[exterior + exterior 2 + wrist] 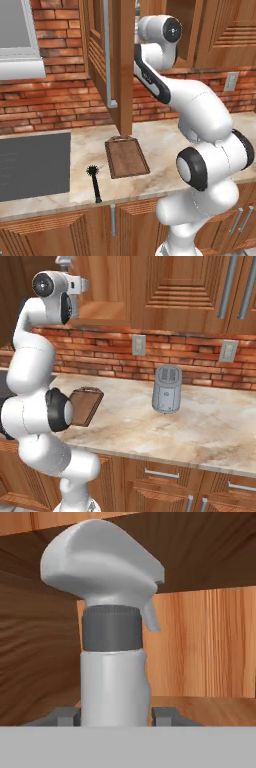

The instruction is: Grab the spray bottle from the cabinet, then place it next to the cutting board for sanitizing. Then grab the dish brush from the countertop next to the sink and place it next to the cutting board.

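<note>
The work stood at the first step: taking the bottle (114, 662) out of the cabinet (112, 60). In the hand view the bottle stood upright on the cabinet shelf, directly ahead, its body set between the two fingertips (64, 714) of the gripper (115, 716). The tips lay just beside the bottle's sides; whether they were pressing it or merely close could not be told, so the grip remains unconfirmed. The trigger head pointed to the right of that view, with wooden walls behind and to the left. The cabinet door hung open, edge-on toward the left base camera, directly above the far end of the board (127, 157). The next move, in my judgement, calls for a firm hold on the body, then a straight withdrawal out of the opening, keeping the bottle head below the cabinet top and the arm off the door edge. On the desk (165, 145) the board lay between the sink (34, 165) and the arm, and the brush (94, 183) lay just left of it, near the front edge. Bare desk to the board's right offered room for setting down; the toaster (166, 389) stood well apart further right.
</note>
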You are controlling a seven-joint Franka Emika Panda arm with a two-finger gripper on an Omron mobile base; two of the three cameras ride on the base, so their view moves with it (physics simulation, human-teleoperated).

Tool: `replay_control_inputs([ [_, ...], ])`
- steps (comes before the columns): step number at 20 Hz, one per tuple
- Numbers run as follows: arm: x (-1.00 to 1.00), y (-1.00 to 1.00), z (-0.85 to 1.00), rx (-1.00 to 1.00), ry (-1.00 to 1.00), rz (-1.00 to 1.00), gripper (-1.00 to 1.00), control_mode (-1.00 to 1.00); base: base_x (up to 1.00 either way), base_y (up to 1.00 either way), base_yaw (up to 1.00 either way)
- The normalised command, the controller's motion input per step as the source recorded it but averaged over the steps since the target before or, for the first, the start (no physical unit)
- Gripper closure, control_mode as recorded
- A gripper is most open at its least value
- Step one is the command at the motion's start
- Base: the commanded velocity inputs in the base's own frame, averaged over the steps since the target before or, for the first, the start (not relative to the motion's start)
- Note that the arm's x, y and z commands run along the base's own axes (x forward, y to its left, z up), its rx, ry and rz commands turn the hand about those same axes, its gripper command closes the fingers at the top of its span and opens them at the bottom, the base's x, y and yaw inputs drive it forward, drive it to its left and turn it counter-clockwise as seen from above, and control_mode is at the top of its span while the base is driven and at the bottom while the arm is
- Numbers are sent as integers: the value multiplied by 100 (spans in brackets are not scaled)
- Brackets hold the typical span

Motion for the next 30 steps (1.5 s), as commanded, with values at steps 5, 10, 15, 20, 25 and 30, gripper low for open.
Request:
replay_control_inputs([
  [5,-76,0,0,0,42,0,100,-100,0,0,0],
  [10,-100,0,0,0,27,0,100,-100,0,0,0],
  [15,-100,0,-1,0,13,0,100,-100,0,0,0],
  [20,-100,-8,-7,2,0,-3,100,-100,0,0,0],
  [25,-100,-22,-23,3,0,-4,100,-100,0,0,0],
  [30,-100,-53,-48,6,0,-1,100,-100,0,0,0],
])
